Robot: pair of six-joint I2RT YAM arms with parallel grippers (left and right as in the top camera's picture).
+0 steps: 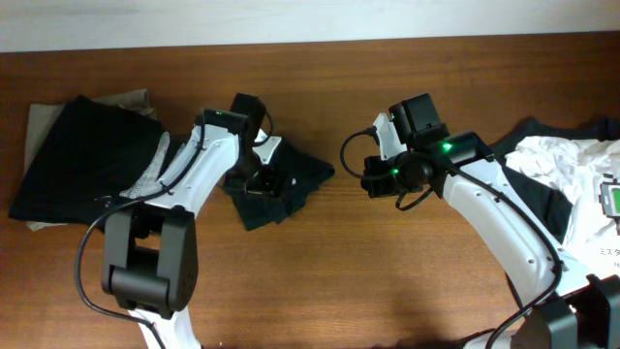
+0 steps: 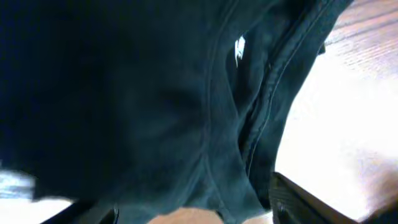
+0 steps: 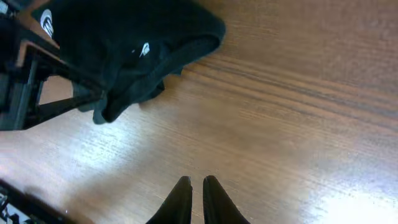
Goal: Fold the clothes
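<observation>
A crumpled black T-shirt (image 1: 295,184) with a small white logo lies on the wooden table left of centre. My left gripper (image 1: 257,179) is down on its left part. In the left wrist view the black T-shirt (image 2: 155,93) fills the left and middle of the frame, and the fingers of the left gripper (image 2: 193,214) stand wide apart with fabric bunched between them. My right gripper (image 1: 373,179) hovers to the right of the shirt. In the right wrist view the right gripper (image 3: 197,182) is shut and empty over bare wood, with the T-shirt (image 3: 124,37) ahead at upper left.
A folded black garment (image 1: 87,155) lies on a beige one (image 1: 39,121) at the far left. A heap of white cloth (image 1: 562,160) and dark cloth (image 1: 542,199) sits at the right edge, beside a printed white sheet (image 1: 605,242).
</observation>
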